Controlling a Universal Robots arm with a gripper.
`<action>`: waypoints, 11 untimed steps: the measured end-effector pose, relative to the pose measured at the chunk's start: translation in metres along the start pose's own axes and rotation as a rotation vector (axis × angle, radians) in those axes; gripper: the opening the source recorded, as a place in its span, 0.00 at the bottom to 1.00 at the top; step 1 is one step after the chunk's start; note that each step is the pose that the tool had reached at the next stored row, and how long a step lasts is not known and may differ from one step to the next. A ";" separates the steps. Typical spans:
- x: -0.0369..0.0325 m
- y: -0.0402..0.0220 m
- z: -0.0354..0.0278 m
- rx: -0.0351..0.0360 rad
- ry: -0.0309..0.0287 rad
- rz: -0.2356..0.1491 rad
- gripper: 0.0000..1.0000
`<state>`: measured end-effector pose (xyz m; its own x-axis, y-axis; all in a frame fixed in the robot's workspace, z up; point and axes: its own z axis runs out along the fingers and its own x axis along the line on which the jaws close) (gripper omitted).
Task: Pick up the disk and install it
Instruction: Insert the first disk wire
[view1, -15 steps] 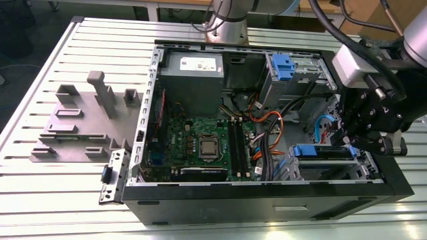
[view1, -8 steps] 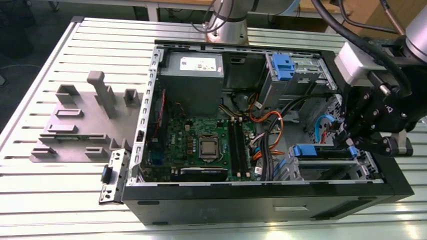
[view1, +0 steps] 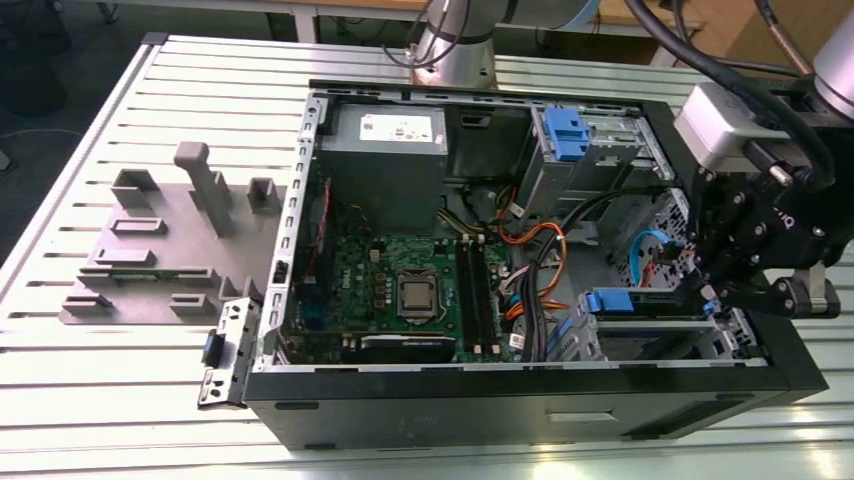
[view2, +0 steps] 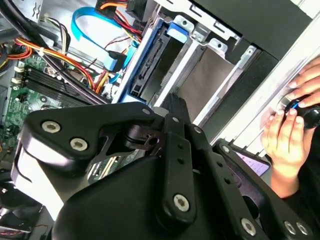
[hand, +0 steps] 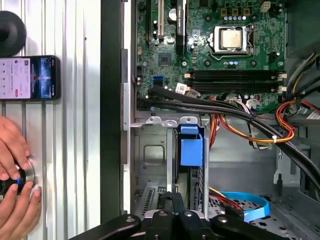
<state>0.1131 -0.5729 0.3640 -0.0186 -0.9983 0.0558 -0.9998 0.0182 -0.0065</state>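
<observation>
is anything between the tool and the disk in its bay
Nothing visible does. In the first wrist view the tool sits right at the drive bay, with the disk's blue bracket just beyond its tip. The bundled cables run past on the motherboard side, not across the gap.

one open computer case (view1: 534, 385), one motherboard (view1: 400, 290), one phone (hand: 30, 77), one grey fixture (view1: 160, 245), two hands (hand: 15, 185).

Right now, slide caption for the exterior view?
Black gripper over open black computer case, beside blue-bracketed disk in its bay.
</observation>
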 end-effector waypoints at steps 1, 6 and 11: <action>0.0000 -0.0008 0.0000 -0.0002 0.0001 0.000 0.11; -0.0001 -0.0035 0.0000 -0.0004 0.0000 0.000 0.11; -0.0001 -0.0036 0.0000 -0.0004 0.0000 0.000 0.11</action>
<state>0.1168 -0.5729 0.3640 -0.0186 -0.9983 0.0558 -0.9998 0.0182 -0.0061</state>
